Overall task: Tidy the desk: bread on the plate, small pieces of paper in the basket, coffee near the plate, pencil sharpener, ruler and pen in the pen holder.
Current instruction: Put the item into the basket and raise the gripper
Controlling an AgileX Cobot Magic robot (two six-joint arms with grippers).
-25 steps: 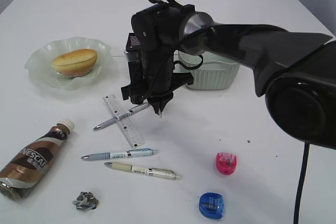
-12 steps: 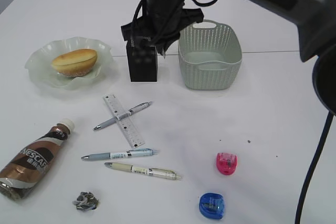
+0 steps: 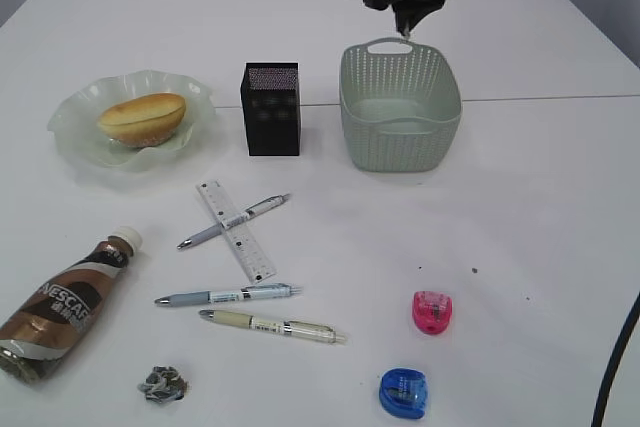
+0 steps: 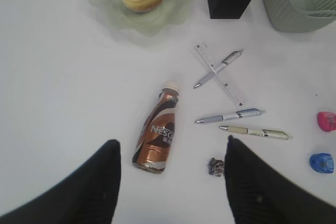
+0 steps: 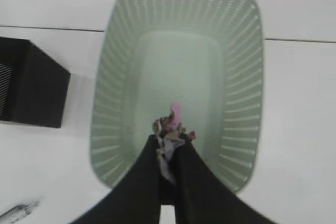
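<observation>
Risen from beside the black square mesh pen holder [image 3: 270, 108], right gripper [image 5: 168, 148] is clenching crumpled paper [image 5: 167, 129] above the sage-green woven basket [image 5: 239, 103]; left gripper [image 4: 170, 182] is hanging wide open, empty, at 6 o'clock.

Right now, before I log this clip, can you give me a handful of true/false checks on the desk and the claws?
1. The bread lies on the plate. True.
2. The right claw is empty. False: it is shut on a crumpled paper piece above the basket.
3. The coffee stands upright. False: it lies on its side.
4. A pen lies across the ruler. True.
5. Both sharpeners are in the pen holder. False: they are on the desk.
</observation>
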